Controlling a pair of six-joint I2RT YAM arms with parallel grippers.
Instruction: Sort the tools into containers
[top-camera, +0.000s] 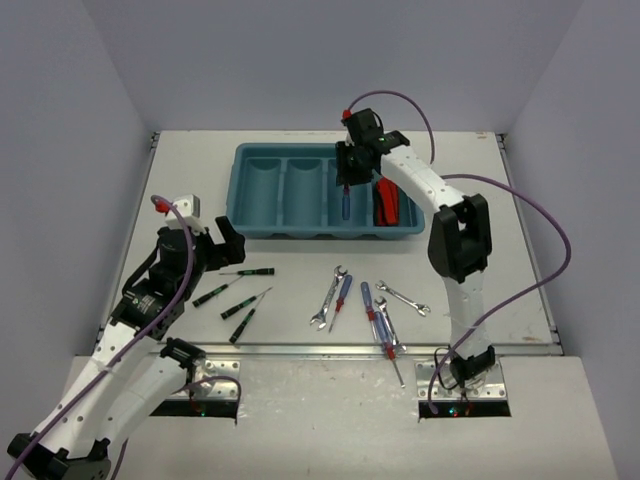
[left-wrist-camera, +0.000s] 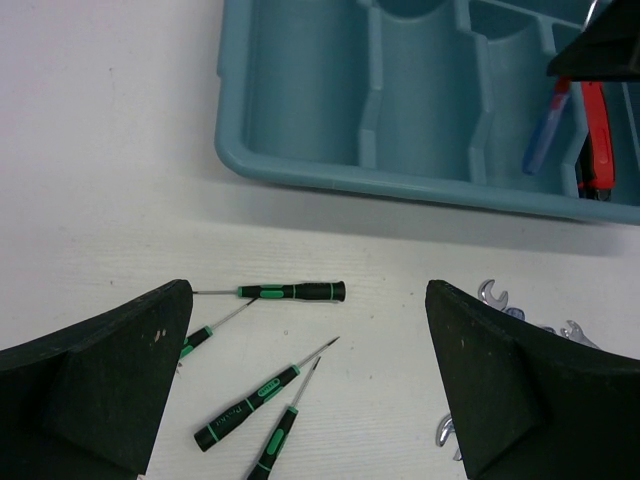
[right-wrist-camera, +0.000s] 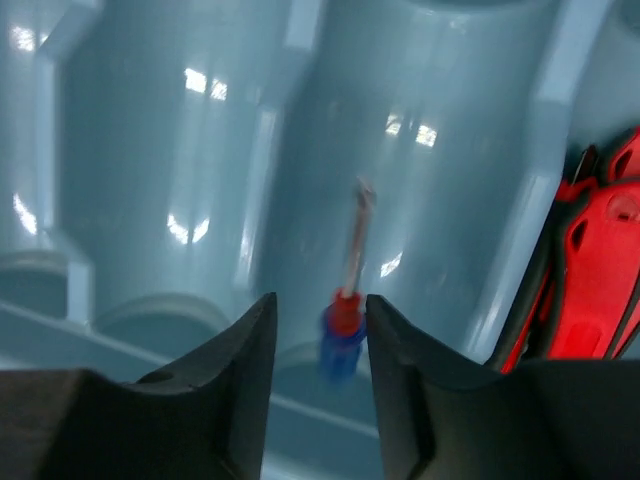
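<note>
While pliers (top-camera: 386, 203) lie in the right-end compartment of the tray (top-camera: 262, 232), the right hand (right-wrist-camera: 319, 315), fingers (right-wrist-camera: 225, 400) parted, frees a blue screwdriver (top-camera: 343, 203) over the next; the left hand (top-camera: 212, 235) gapes above unsorted tools (top-camera: 327, 300) before the tray.

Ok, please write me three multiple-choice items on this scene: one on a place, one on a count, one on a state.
1. Where do the red pliers lie? A. leftmost compartment B. rightmost compartment C. on the table
2. How many black-and-green screwdrivers lie on the table? A. two B. four C. six
3. How is the left gripper? A. open and empty B. shut on a wrench C. shut on pliers
Answers: 1 B, red handles show at the tray's right end; 2 B, four lie below the tray; 3 A, its fingers stand wide apart, gripping nothing.
</note>
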